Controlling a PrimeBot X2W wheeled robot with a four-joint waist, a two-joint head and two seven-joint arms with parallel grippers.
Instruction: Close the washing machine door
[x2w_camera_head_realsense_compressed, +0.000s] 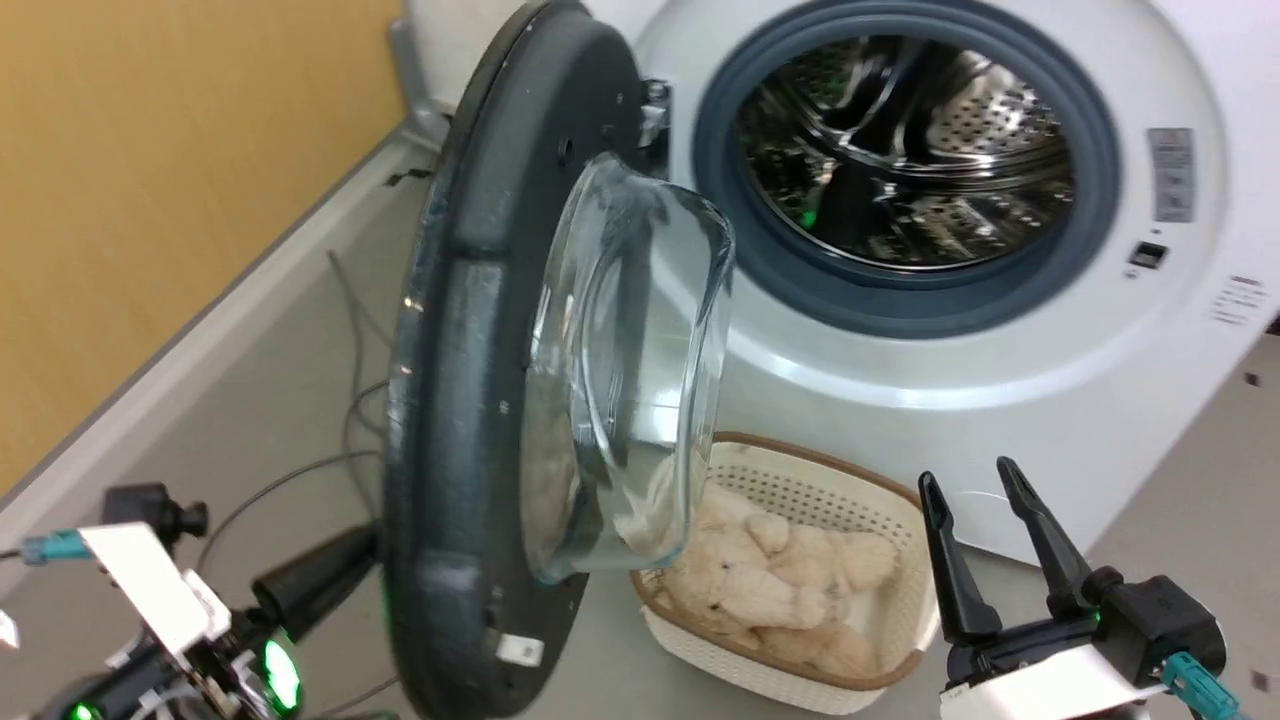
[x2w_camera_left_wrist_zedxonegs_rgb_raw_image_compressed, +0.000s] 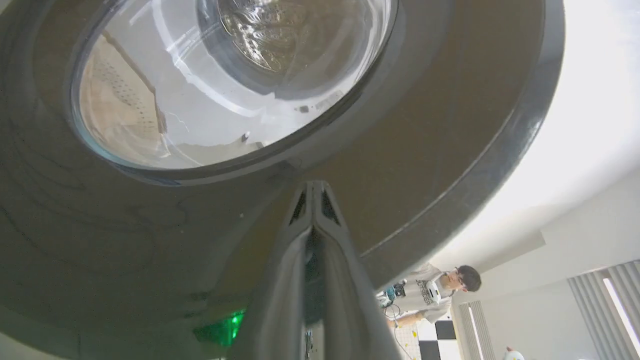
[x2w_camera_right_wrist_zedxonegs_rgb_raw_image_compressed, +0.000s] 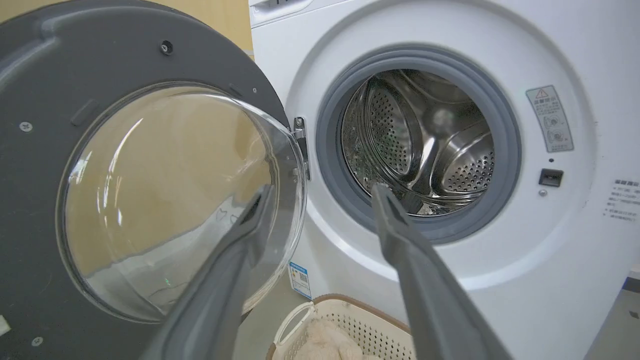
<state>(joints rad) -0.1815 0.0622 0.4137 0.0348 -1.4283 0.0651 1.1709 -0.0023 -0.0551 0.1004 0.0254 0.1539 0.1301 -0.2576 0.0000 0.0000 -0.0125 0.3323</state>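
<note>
My left hand (x2w_camera_left_wrist_zedxonegs_rgb_raw_image_compressed: 313, 192) is clenched on nothing, its two fingers pressed flat together, and in my left wrist view the tips sit right against the glossy black outer ring of the washing machine door (x2w_camera_left_wrist_zedxonegs_rgb_raw_image_compressed: 425, 125), at about 6 o'clock below the glass bowl (x2w_camera_left_wrist_zedxonegs_rgb_raw_image_compressed: 225, 80). From my head, the left hand (x2w_camera_head_realsense_compressed: 340, 560) sits at 7 o'clock and points in behind the door (x2w_camera_head_realsense_compressed: 460, 400), whose rim hides the tips. My right hand (x2w_camera_head_realsense_compressed: 968, 480) hangs released at 5 o'clock, fingers spread and touching nothing; in my right wrist view that hand (x2w_camera_right_wrist_zedxonegs_rgb_raw_image_compressed: 324, 190) points at the hinge (x2w_camera_right_wrist_zedxonegs_rgb_raw_image_compressed: 299, 131) side of the opening. The door (x2w_camera_right_wrist_zedxonegs_rgb_raw_image_compressed: 40, 200) stands wide open, swung out at 9 o'clock of the drum (x2w_camera_head_realsense_compressed: 900, 150), its grey inner face and bulging glass turned toward the opening. The washing machine (x2w_camera_head_realsense_compressed: 1000, 380) is a white front-loader with a grey gasket (x2w_camera_head_realsense_compressed: 870, 290) round the steel drum and a small blue label (x2w_camera_right_wrist_zedxonegs_rgb_raw_image_compressed: 300, 280) low on its front. At 6 o'clock beneath the opening, a cream perforated basket (x2w_camera_head_realsense_compressed: 860, 510) stands on the floor (x2w_camera_head_realsense_compressed: 280, 400), just beside the machine, with a pale plush toy (x2w_camera_head_realsense_compressed: 760, 590) in it. Dark cables (x2w_camera_head_realsense_compressed: 350, 330) trail over the floor at 9 o'clock of the door. A person (x2w_camera_left_wrist_zedxonegs_rgb_raw_image_compressed: 430, 295) shows past the door's rim at 5 o'clock in my left wrist view.
</note>
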